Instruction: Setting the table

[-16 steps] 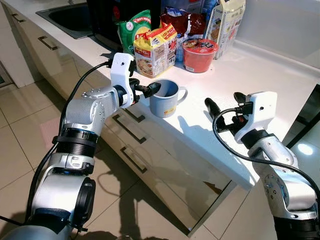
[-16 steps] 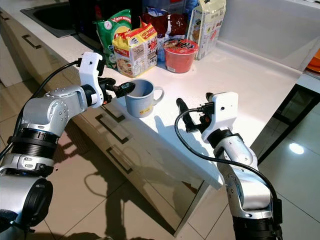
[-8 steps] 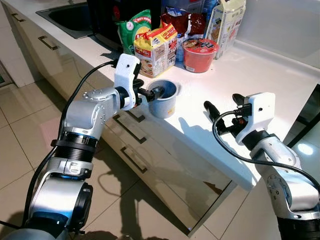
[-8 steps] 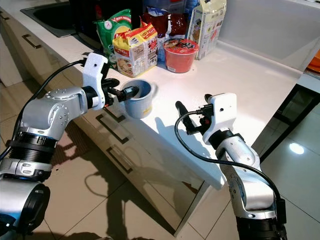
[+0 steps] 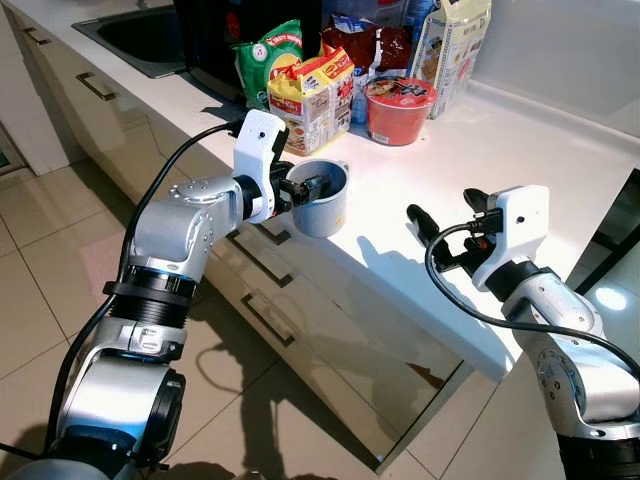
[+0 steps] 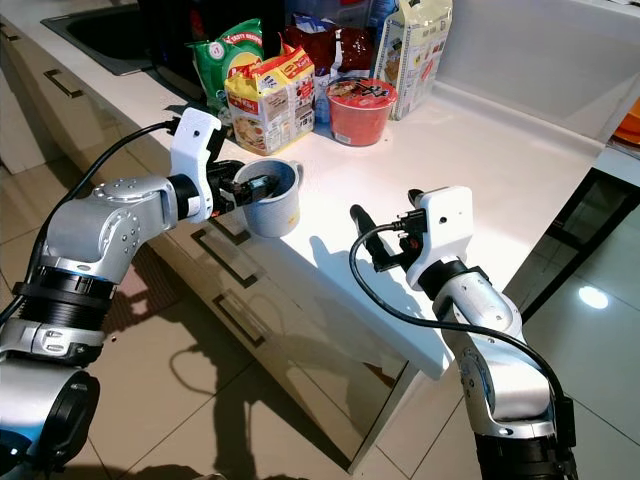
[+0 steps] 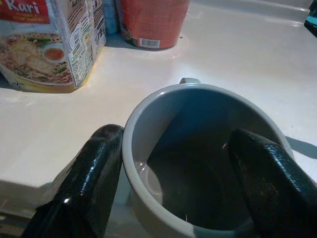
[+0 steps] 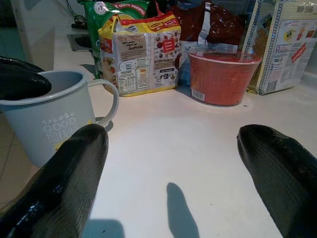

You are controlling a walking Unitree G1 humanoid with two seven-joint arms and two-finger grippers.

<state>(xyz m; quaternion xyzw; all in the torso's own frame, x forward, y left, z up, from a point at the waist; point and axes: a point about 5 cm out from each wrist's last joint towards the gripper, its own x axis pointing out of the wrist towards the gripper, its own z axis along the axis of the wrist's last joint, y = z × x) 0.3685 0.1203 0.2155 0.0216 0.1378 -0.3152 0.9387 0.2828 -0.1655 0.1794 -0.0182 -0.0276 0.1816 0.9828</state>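
- While you looked down, the white table (image 5: 520, 150) ran across your view, with a sink (image 5: 140, 35) at its far left end and drawer fronts (image 5: 270, 270) below its edge.
- You had packets of noodles (image 5: 310, 95), a red cup bowl (image 5: 398, 108) and a carton (image 5: 450, 45) grouped at the back.
- Your left pincer (image 5: 303, 186) stood open at the grey mug (image 5: 322, 200) near the table's front edge, one finger (image 7: 84, 183) outside the wall and the other inside; the mug stood upright, handle turned toward the packets.
- Your right pincer (image 5: 445, 215) hovered over the table, well apart from the mug, its fingers (image 8: 59, 188) spread wide and holding nothing.
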